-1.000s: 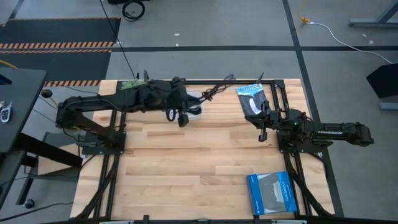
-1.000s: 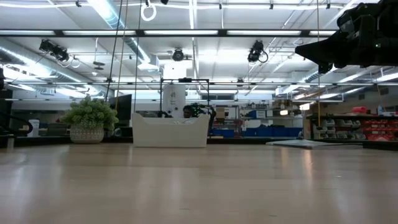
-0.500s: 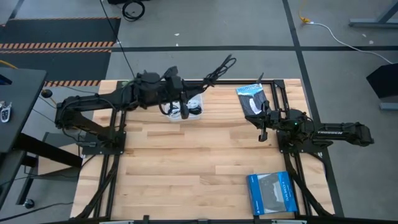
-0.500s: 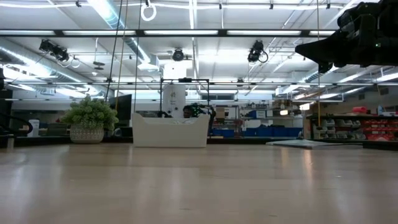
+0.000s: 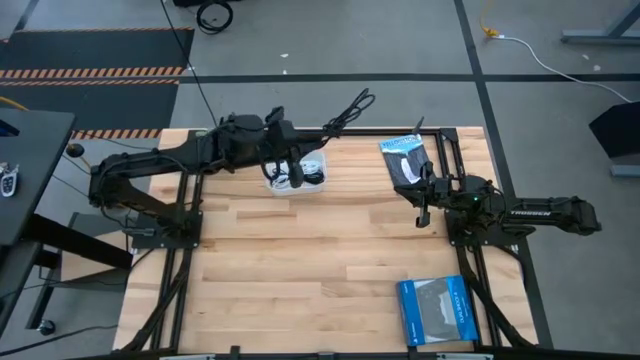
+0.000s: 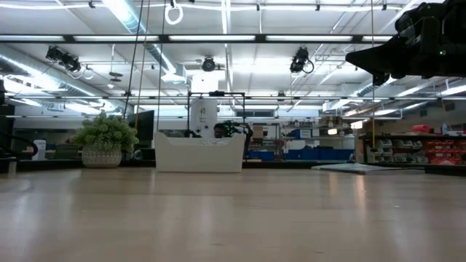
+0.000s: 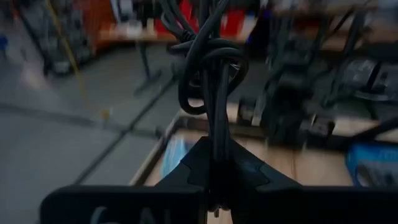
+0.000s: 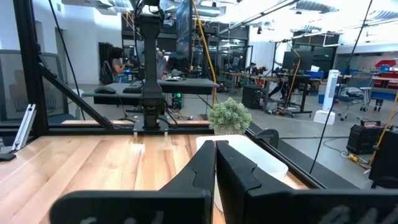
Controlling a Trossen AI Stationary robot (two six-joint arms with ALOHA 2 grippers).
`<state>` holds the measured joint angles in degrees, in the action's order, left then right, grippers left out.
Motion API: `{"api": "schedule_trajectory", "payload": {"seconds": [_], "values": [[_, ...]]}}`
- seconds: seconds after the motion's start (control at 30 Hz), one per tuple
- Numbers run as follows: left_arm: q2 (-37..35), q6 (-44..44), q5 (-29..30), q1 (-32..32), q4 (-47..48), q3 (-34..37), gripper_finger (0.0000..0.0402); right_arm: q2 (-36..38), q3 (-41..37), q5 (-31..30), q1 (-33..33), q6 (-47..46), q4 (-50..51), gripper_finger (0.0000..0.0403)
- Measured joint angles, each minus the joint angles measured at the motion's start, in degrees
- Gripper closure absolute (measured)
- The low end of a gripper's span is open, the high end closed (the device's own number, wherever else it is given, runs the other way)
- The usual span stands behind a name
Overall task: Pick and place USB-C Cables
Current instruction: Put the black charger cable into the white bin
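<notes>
A black USB-C cable bundle [image 5: 348, 108] sticks out from my left gripper [image 5: 312, 140] over the table's far edge. In the left wrist view it shows as looped strands [image 7: 208, 68] beyond the shut fingers [image 7: 214, 152]. The white tray [image 5: 314, 163] stands just below and near that gripper, with more dark cable [image 5: 312, 179] lying in it. It also shows in the low view [image 6: 200, 154]. The other cables are not clear to me. My right gripper [image 5: 422, 212] hangs shut above the table's right side, holding nothing [image 8: 216, 152]. My left gripper pinches the black cable bundle between its two fingers at the bundle's lower end [image 7: 216, 127], several strands together. The fingers point roughly level toward the table's right and far side. The bundle is lifted clear and rises beyond the fingertips, its loop [image 7: 205, 81] above them.
One flat blue packet [image 5: 405, 158] lies near the far right corner, another [image 5: 436, 311] at the near right. A small potted plant [image 6: 105, 138] stands at the far left. Bare wood [image 5: 300, 260] fills the middle and near left.
My left gripper has risen from over the tray and drawn back toward the far edge, tipping a little further toward level. The black cable bundle came up with it, and its free end has swung out past the far edge. In the last half second it barely moved.
</notes>
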<state>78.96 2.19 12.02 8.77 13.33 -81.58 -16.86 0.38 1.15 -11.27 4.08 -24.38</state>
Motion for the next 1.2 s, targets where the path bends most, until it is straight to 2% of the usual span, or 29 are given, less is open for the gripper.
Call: {"api": "schedule_trajectory", "payload": {"seconds": [0.3, 0.53, 0.77, 1.2], "values": [[0.86, -4.96, 0.25, 4.51, 22.01, 0.35, 0.0368, -0.01, -0.01, -0.02, 0.00, 0.00, 0.02, 0.0383], [1.09, -4.63, -0.21, 5.36, 23.88, 3.29, 0.0368, 0.00, 0.00, -0.02, 0.00, 0.01, 0.01, 0.0383], [1.48, -4.63, -0.23, 6.05, 30.51, 5.23, 0.0368, -0.02, 0.00, 0.00, -0.02, 0.00, 0.03, 0.0383], [8.11, -0.18, -0.91, 8.31, 43.08, 5.31, 0.0368, 0.00, 0.00, 0.00, 0.00, 0.02, 0.02, 0.0383]]}}
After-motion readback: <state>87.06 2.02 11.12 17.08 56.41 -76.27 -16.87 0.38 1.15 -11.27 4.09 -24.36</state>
